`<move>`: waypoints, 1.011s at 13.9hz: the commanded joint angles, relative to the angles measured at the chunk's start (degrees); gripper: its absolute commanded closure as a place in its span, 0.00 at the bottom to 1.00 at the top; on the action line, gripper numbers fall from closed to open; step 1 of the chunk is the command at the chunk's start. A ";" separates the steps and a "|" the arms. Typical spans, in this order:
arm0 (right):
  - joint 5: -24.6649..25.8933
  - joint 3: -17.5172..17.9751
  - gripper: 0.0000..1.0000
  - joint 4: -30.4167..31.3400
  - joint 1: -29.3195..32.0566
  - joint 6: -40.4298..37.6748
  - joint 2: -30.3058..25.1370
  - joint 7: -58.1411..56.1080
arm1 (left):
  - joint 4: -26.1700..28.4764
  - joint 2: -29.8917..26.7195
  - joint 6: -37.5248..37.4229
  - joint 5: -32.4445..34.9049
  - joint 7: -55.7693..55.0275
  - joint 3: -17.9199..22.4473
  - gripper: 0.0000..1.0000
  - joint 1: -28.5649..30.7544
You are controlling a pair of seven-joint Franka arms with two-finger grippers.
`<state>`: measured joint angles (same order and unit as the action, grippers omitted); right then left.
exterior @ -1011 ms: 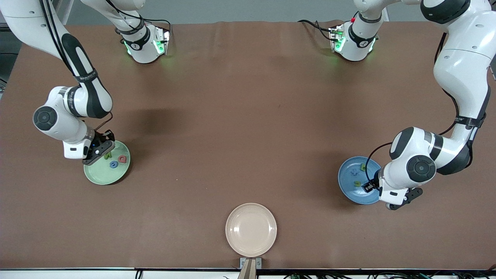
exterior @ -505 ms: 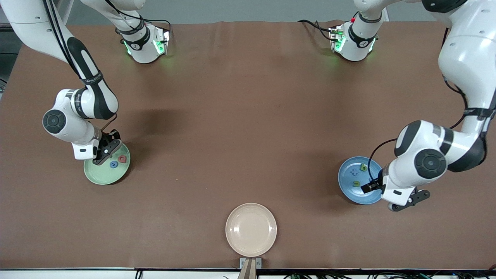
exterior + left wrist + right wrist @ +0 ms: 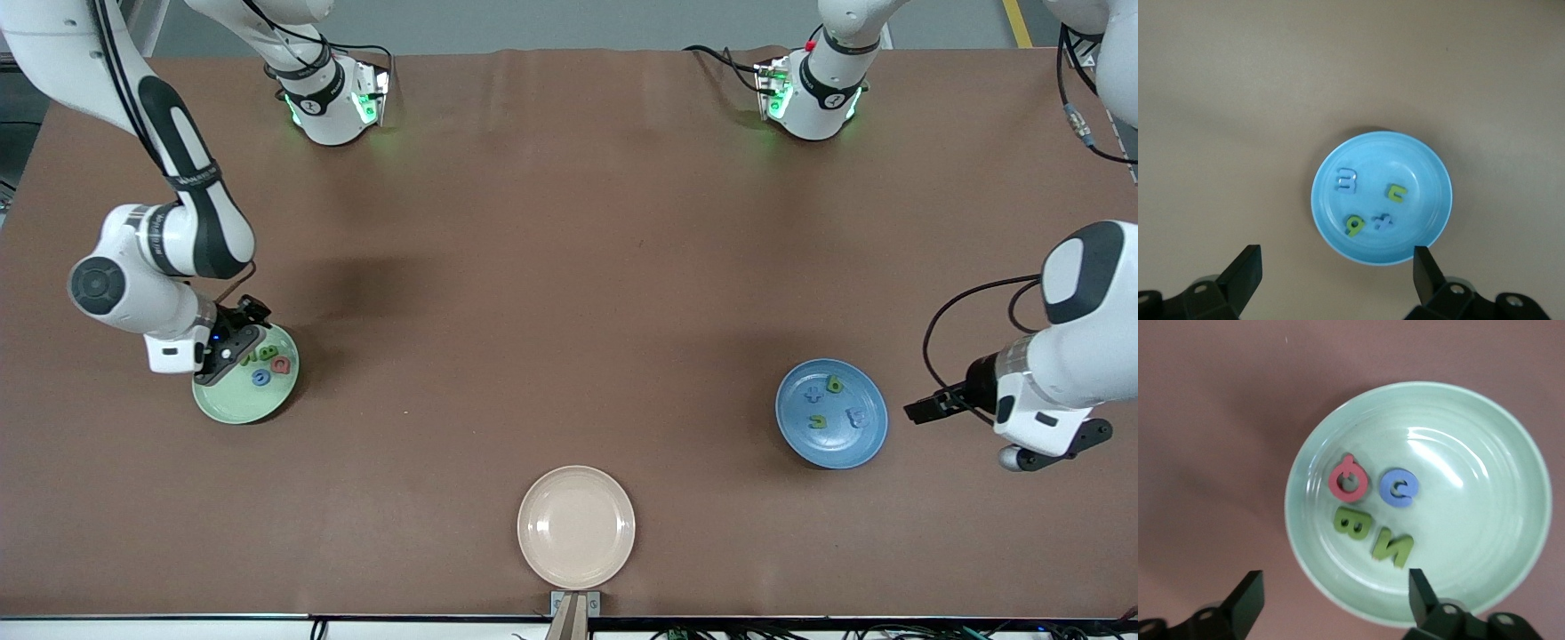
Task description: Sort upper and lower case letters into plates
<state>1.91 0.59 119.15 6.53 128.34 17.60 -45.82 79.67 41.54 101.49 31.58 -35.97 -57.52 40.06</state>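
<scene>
The pale green plate [image 3: 233, 402] lies toward the right arm's end of the table and holds a red letter [image 3: 282, 364], a blue letter [image 3: 260, 378] and two green letters [image 3: 255, 356]. My right gripper [image 3: 228, 351] is open and empty over that plate's rim [image 3: 1471, 493], as the right wrist view [image 3: 1335, 593] shows. The blue plate [image 3: 836, 446] holds two green letters [image 3: 834, 384], a blue plus-shaped piece [image 3: 813, 395] and a pale blue letter [image 3: 856, 416]. My left gripper [image 3: 1013, 425] is open and empty, high over the table beside the blue plate [image 3: 1425, 173].
A beige cream plate [image 3: 576, 526] lies empty near the table's front edge, midway between the two arms. The brown table [image 3: 569, 293] is bare between the plates. Both arm bases stand along the edge farthest from the front camera.
My left gripper has risen and drawn away from the blue plate toward the left arm's end; the pale blue letter now shows in the plate. My right gripper shifted slightly, having set down the second green letter on the pale green plate.
</scene>
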 commanded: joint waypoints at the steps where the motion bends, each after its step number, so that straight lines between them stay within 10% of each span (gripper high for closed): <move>1: -3.75 0.46 0.00 0.47 0.06 -11.49 -10.71 9.83 | 0.40 -4.34 -2.96 -0.20 0.55 -2.59 0.00 0.02; 7: -5.08 0.64 0.00 -4.35 -0.99 -30.14 -24.00 35.95 | 0.40 -11.65 -5.77 -0.73 0.82 -4.17 0.00 -0.07; 14: -4.81 0.64 0.00 -23.06 -0.91 -45.89 -25.16 41.17 | 0.93 -19.98 -10.35 -9.39 4.67 -1.04 0.00 -0.94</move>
<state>-2.20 1.28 100.85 5.65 85.09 -8.18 -6.28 79.60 27.31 92.37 27.34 -34.21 -62.27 39.51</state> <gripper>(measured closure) 0.000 0.000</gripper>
